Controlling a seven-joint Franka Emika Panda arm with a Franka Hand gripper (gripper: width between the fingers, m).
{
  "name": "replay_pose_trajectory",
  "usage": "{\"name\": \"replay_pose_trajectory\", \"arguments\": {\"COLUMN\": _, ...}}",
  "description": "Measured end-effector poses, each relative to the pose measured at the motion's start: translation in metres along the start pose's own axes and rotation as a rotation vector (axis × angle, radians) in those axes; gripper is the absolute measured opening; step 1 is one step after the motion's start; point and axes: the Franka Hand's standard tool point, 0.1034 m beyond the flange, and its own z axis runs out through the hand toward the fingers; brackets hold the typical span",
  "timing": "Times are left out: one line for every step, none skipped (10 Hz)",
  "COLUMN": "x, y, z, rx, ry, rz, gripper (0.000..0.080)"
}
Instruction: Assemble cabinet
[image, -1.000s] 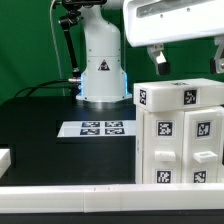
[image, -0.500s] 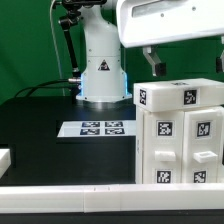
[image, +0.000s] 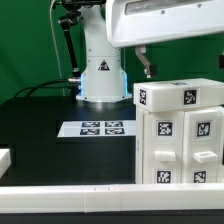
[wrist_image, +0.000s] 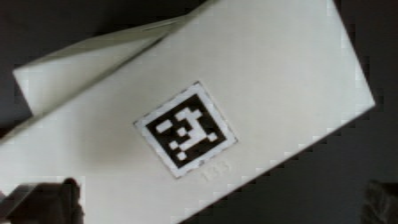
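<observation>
Here, seen from outside: the cabinet (image: 180, 135), a large blocky box of smooth matte white plastic, standing at the exterior view's right edge of the black table (image: 40, 130), near the front rail. Seven black-and-white square markers counted on its visible faces, some partly cut off. Above it, the gripper (image: 185, 62) on a glossy white arm, two dark fingers (image: 146, 64) visible, apart from the cabinet's top; they are spread. Flat on the table's middle, the marker board (image: 98, 129), thin and white, four tags. From the wrist: the cabinet's smooth white face (wrist_image: 196, 120), one square marker, tilted in view.
</observation>
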Motion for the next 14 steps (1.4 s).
{"name": "replay_pose_trajectory", "arguments": {"x": -0.0006, "y": 0.0002, "z": 0.0005, "rx": -0.003, "ry": -0.013, "rz": -0.105, "gripper": 0.0796}}
{"name": "replay_pose_trajectory", "arguments": {"x": -0.0002, "y": -0.001, "z": 0.0001, "rx": -0.003, "ry": -0.03, "rz": -0.159, "gripper": 0.0796}}
{"name": "replay_pose_trajectory", "arguments": {"x": 0.001, "y": -0.0018, "z": -0.0003, "rx": -0.003, "ry": -0.026, "rz": -0.218, "gripper": 0.0796}}
{"name": "replay_pose_trajectory", "arguments": {"x": 0.0009, "y": -0.0006, "z": 0.0001, "rx": -0.002, "ry": -0.027, "rz": -0.28, "gripper": 0.0796}}
{"name": "replay_pose_trajectory", "arguments": {"x": 0.001, "y": -0.0002, "z": 0.0001, "rx": -0.002, "ry": -0.027, "rz": -0.318, "gripper": 0.0796}}
{"name": "replay_pose_trajectory", "arguments": {"x": 0.001, "y": 0.0002, "z": 0.0002, "rx": -0.001, "ry": -0.027, "rz": -0.401, "gripper": 0.0796}}
{"name": "replay_pose_trajectory", "arguments": {"x": 0.0011, "y": 0.0006, "z": 0.0002, "rx": -0.001, "ry": -0.027, "rz": -0.44, "gripper": 0.0796}}
{"name": "replay_pose_trajectory", "arguments": {"x": 0.0014, "y": 0.0018, "z": 0.0002, "rx": -0.008, "ry": -0.026, "rz": -0.563, "gripper": 0.0796}}
{"name": "replay_pose_trajectory", "arguments": {"x": 0.0014, "y": 0.0032, "z": 0.0009, "rx": -0.044, "ry": -0.019, "rz": -0.743, "gripper": 0.0796}}
{"name": "replay_pose_trajectory", "arguments": {"x": 0.0004, "y": 0.0026, "z": 0.0013, "rx": -0.059, "ry": -0.024, "rz": -0.854, "gripper": 0.0796}}
{"name": "replay_pose_trajectory", "arguments": {"x": 0.0011, "y": 0.0036, "z": 0.0011, "rx": -0.072, "ry": -0.034, "rz": -1.006, "gripper": 0.0796}}
{"name": "replay_pose_trajectory", "arguments": {"x": 0.0009, "y": 0.0039, "z": 0.0016, "rx": -0.079, "ry": -0.042, "rz": -1.103, "gripper": 0.0796}}
{"name": "replay_pose_trajectory", "arguments": {"x": 0.0, "y": 0.0045, "z": 0.0024, "rx": -0.087, "ry": -0.058, "rz": -1.209, "gripper": 0.0796}}
{"name": "replay_pose_trajectory", "arguments": {"x": -0.0018, "y": 0.0038, "z": 0.0043, "rx": -0.095, "ry": -0.079, "rz": -1.295, "gripper": 0.0796}}
